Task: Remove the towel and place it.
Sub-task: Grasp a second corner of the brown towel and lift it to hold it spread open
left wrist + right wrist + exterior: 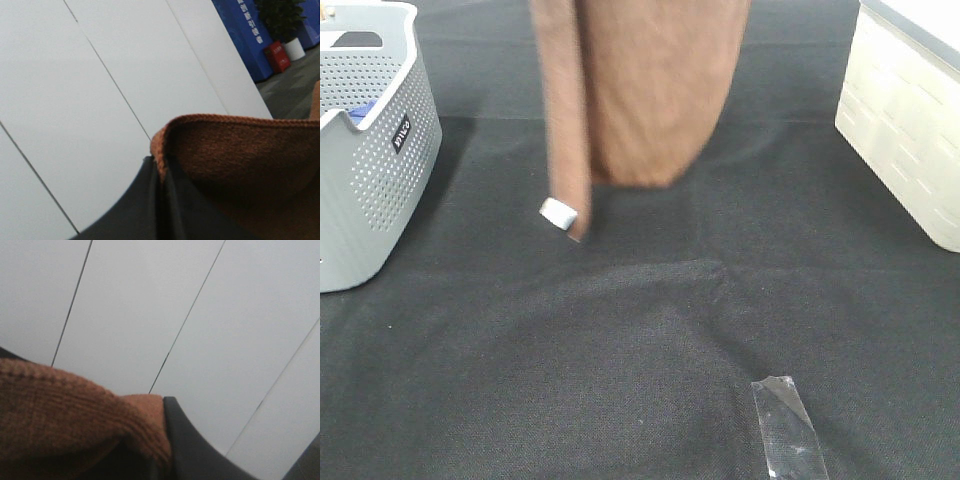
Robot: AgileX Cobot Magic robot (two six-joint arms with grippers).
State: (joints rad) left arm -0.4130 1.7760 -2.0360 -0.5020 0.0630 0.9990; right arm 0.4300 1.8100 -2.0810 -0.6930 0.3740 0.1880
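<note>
The brown towel point(655, 90) hangs from above the top edge of the exterior high view, over the black table. Its lower edge hovers above the cloth, and one corner with a small white tag point(558, 213) dangles lowest. Both grippers are out of that view. In the left wrist view my left gripper point(161, 192) is shut on a stitched edge of the towel point(225, 155), held high against a white wall. In the right wrist view my right gripper point(160, 450) is shut on another part of the towel point(60, 415).
A grey perforated basket point(370, 150) stands at the left edge with something blue point(358, 112) inside. A cream bin point(910, 130) stands at the right. A clear plastic strip point(788, 428) lies on the black tablecloth point(620, 350) near the front.
</note>
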